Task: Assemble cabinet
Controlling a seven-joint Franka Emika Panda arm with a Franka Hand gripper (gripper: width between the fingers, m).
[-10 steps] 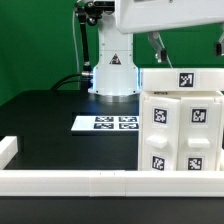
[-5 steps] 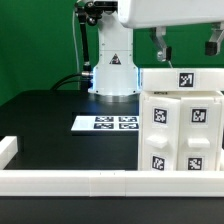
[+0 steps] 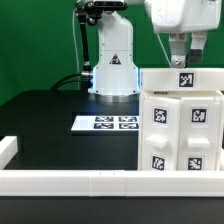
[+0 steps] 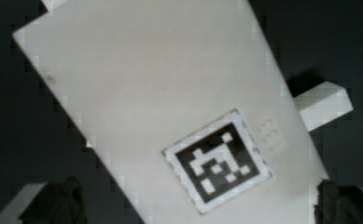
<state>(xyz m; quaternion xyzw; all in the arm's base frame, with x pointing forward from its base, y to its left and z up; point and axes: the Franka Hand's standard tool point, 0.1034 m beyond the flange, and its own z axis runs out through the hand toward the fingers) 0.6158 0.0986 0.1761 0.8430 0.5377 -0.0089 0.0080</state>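
The cabinet [image 3: 180, 125] is a white boxy body with tagged blocks on its front, at the exterior view's right. Its flat top panel [image 3: 185, 80] carries one tag. My gripper [image 3: 185, 55] hangs just above that top panel, open and empty. In the wrist view the white tagged panel [image 4: 142, 90] fills the picture. My gripper [image 4: 199, 205] has its two dark fingers wide apart on either side of the panel's width. I cannot tell whether the fingers touch the panel.
The marker board [image 3: 105, 123] lies flat on the black table in the middle. A long low white rail [image 3: 70, 180] runs along the front, with a raised end at the exterior view's left. The arm's base [image 3: 112, 70] stands at the back.
The hand has turned over the cabinet and come lower. Its fingers, seen far apart a second ago, now show close together in the exterior view. The cabinet has not moved.
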